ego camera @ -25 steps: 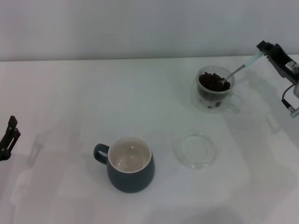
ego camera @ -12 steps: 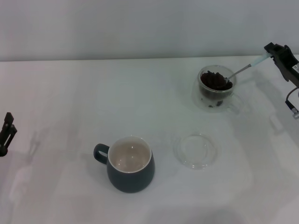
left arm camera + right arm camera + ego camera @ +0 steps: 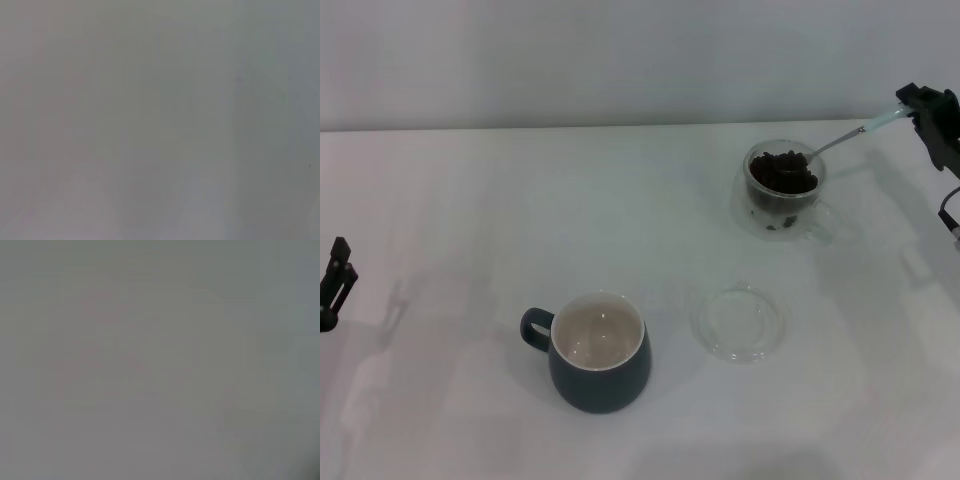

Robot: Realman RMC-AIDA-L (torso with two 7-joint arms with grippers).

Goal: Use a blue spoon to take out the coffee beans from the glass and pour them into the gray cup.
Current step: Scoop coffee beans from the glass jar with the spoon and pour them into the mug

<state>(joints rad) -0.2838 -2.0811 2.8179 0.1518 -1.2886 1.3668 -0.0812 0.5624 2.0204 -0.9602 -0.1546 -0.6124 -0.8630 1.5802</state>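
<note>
Blue spoon [image 3: 850, 138] in the beans, your scooping step.
Head view: at upper right your right gripper [image 3: 918, 103] pinches the handle, bowl in the coffee beans [image 3: 783, 171] inside the glass [image 3: 784, 190]; next, lift level toward the gray cup [image 3: 599, 352], lower centre. Left gripper [image 3: 336, 276] idles at left edge, fingers unreadable. Wrist views: blank grey. No writing visible.

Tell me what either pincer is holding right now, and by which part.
The right pincer holds the blue spoon by the end of its handle, bowl in the glass. The left pincer holds nothing.
</note>
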